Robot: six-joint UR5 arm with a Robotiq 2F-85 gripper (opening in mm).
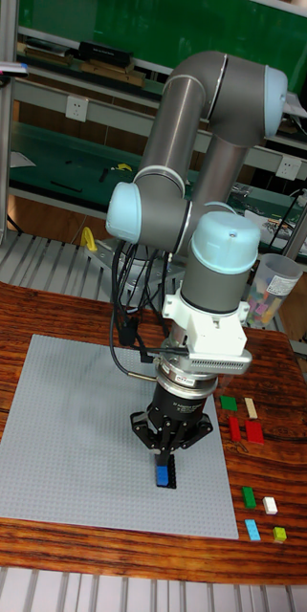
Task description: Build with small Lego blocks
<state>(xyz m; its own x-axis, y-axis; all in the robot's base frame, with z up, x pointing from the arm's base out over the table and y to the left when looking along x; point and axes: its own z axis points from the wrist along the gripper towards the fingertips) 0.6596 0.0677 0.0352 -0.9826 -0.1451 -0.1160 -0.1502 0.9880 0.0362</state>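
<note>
Look first at the clear plastic cup [273,287] standing just beyond the wooden table's back edge, right of the wrist: you can see pale coloured bricks piled inside it (their shapes are too small to tell). Your blue Lego brick [161,473] is small and rectangular, sitting atop a black brick [166,481] on the grey baseplate [67,430], near its front right. The gripper [164,457] hangs directly over it, fingers pointing down around the blue brick; you cannot tell whether they pinch it. Loose bricks [247,430] lie on the table just right of the baseplate.

wooden table [38,316] | plastic cup [273,287], contents unclear | green shelving [67,153] behind
</note>
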